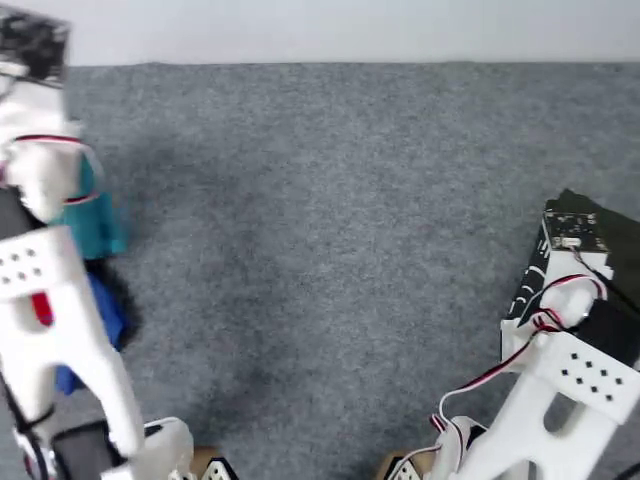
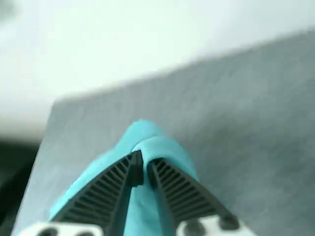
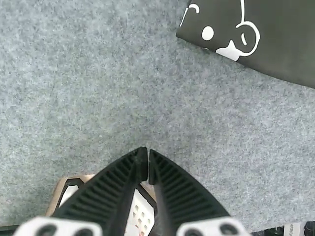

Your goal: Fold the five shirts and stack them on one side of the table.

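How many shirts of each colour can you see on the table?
teal shirt: 1
blue shirt: 1
black shirt: 1
red shirt: 1
Total: 4 shirts in sight

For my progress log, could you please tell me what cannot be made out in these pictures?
1. Teal shirt, high view: mostly covered by the left arm, so its fold cannot be judged.
2. Blue shirt, high view: partly behind that arm; shape unclear.
3. Black shirt, right wrist view: cut off by the picture's edge; high view, partly under the right arm.
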Robot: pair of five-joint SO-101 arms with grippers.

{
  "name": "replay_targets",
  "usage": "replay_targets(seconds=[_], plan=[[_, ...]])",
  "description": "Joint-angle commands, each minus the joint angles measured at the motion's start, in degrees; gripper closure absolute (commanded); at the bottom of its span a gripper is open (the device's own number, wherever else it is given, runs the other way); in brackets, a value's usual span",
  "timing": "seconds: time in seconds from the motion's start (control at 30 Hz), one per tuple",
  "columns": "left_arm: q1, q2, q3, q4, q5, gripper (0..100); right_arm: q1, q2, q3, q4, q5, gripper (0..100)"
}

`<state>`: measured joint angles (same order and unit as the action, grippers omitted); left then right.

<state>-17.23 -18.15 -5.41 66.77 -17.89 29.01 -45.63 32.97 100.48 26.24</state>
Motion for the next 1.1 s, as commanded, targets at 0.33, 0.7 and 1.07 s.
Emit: replay_targets(seconds=[0.33,0.7,1.07], plan=[[42.6,-1.3,3.9,10.5,7.2,100,0.7,-1.3,-0.3,2.3,-0.2,98.9],[54.2,-1.1,15.3,22.8,2.8,97,0.7,-1.2,-0.3,2.3,-0.2,98.9],[39.8,-0.7,-0.3,31.6,7.8,78,0.7,-0.8,-0.2,2.3,-0.2,98.9]])
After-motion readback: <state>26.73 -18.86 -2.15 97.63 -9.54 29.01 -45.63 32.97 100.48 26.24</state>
